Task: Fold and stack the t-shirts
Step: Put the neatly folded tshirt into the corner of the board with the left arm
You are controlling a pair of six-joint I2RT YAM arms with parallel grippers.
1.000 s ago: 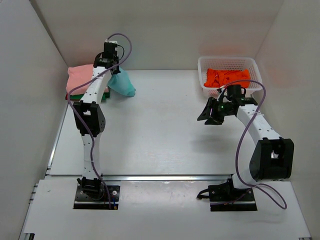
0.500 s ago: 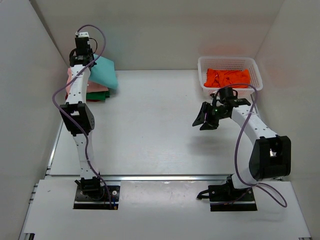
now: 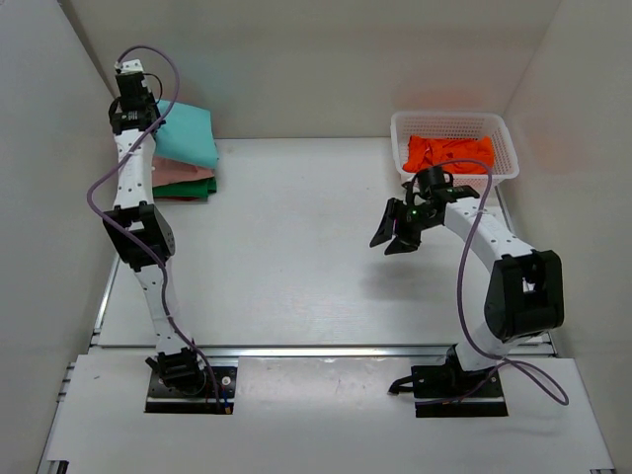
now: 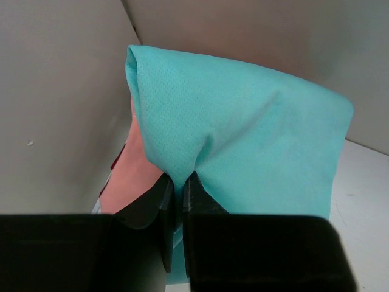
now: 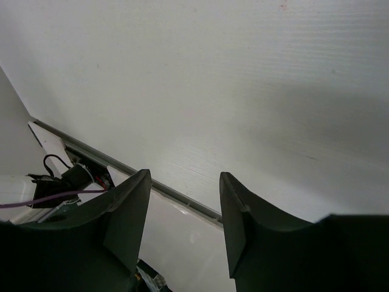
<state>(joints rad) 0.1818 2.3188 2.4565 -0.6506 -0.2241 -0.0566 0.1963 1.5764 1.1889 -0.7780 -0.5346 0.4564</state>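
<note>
Teal t-shirt [image 4: 255, 140] hides most of the pink t-shirt [image 4: 130, 176] below.

Lab cell: white encl. walls [image 3: 326, 69], bolted arm bases [image 3: 188, 383]

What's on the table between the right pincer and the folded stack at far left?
Nothing: in the top view only bare table runs from the right pincer to the folded stack. The left pincer holds the teal shirt over that stack.

Left arm [image 3: 131, 183] high, jaws together; right arm [image 3: 476, 233] low, jaws apart.
</note>
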